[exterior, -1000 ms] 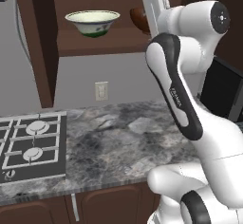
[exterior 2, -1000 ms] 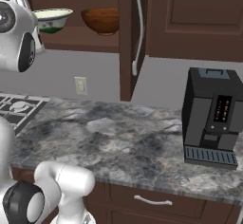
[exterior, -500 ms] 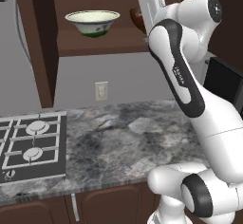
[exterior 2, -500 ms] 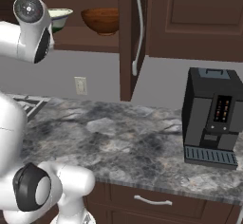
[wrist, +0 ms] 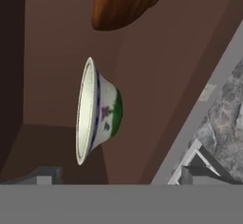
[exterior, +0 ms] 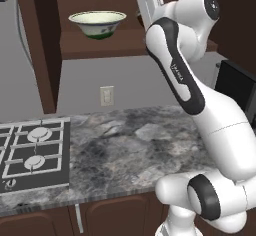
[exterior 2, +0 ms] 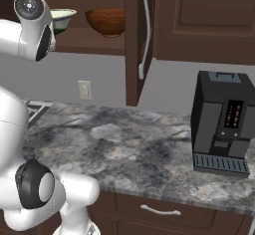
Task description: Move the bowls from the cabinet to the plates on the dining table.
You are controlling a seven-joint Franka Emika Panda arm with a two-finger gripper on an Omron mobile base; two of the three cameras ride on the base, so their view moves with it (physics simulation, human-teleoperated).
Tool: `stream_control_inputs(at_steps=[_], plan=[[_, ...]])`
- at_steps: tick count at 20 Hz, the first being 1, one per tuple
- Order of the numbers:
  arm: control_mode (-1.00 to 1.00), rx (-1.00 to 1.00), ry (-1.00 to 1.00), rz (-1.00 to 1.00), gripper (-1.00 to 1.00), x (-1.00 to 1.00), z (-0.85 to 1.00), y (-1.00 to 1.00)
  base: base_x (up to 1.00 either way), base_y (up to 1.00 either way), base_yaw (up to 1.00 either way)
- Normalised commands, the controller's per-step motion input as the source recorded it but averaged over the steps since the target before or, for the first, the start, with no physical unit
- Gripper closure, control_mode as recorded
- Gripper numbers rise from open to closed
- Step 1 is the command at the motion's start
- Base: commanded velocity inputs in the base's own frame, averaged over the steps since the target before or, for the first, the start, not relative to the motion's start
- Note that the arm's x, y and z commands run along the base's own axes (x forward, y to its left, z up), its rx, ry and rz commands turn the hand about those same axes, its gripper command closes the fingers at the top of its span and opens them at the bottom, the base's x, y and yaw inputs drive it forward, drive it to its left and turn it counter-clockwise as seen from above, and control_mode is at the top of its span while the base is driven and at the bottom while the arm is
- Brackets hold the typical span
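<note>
Two bowls stand side by side on the shelf inside the open wall cabinet (exterior 2: 99, 42): the cream-and-green bowl (exterior: 97, 24) to the left, the wooden bowl (exterior 2: 105, 21) to the right. The cabinet's door (exterior 2: 138, 35) stands open just right of the wooden bowl. Below lies the stone counter (exterior 2: 129, 149), with the gas hob (exterior: 32, 152) at its left end and the coffee machine (exterior 2: 221, 123) at its right. A wall outlet (exterior: 106, 96) sits behind the counter, under the shelf.
</note>
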Motion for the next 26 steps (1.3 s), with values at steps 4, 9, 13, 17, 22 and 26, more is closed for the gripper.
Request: stream_control_inputs(at_steps=[4, 9, 13, 17, 22, 26], plan=[[-1.00, 0.00, -0.08, 0.00, -1.00, 0.30, -0.13, -0.08, 0.00, 0.00, 0.00], [-1.00, 0.02, -0.02, 0.00, -1.00, 0.41, -0.09, -0.02, 0.00, 0.00, 0.00], [-1.00, 0.04, 0.06, 0.01, -1.00, 0.45, -0.03, -0.01, 0.00, 0.00, 0.00], [-1.00, 0.00, 0.17, 0.04, -1.00, 0.39, 0.02, 0.00, 0.00, 0.00, 0.00], [-1.00, 0.00, 0.14, 0.05, -1.00, 0.39, 0.11, 0.03, 0.00, 0.00, 0.00], [-1.00, 0.00, 0.01, 0.03, -1.00, 0.39, 0.01, 0.12, 0.00, 0.00, 0.00]])
